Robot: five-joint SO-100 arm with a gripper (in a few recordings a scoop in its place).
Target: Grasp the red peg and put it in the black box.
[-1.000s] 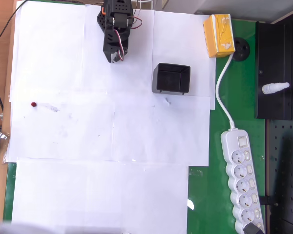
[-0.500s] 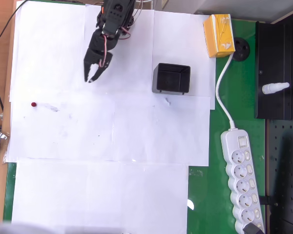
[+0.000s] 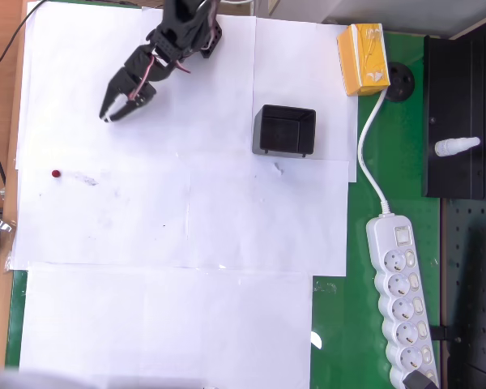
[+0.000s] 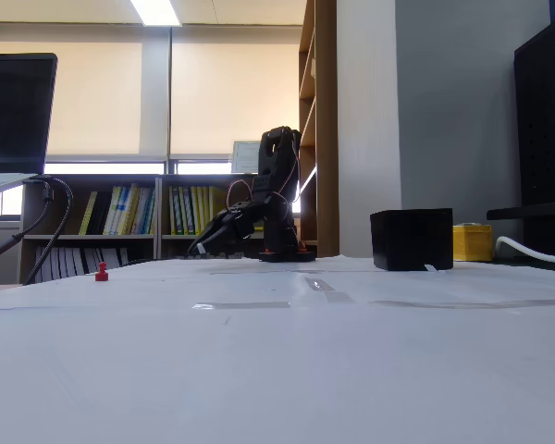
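1. Overhead view puts the gripper [image 3: 113,112] over the white paper sheets [image 3: 146,227] near the table's far-left part. It points toward the left edge, and its jaws look slightly parted with nothing between them.
2. The red peg [image 3: 57,173] stands by the left edge of the paper, well apart from the gripper and nearer the camera side; the fixed view shows it upright [image 4: 102,271].
3. The black box [image 3: 284,130] sits open-topped toward the far-right part of the paper, near the yellow carton [image 3: 363,59].
4. Likely risk: the peg is tiny, so a slightly off descent could knock it over or push it off the paper's edge.
5. A narrow jaw opening might also clip it sideways rather than straddle it.
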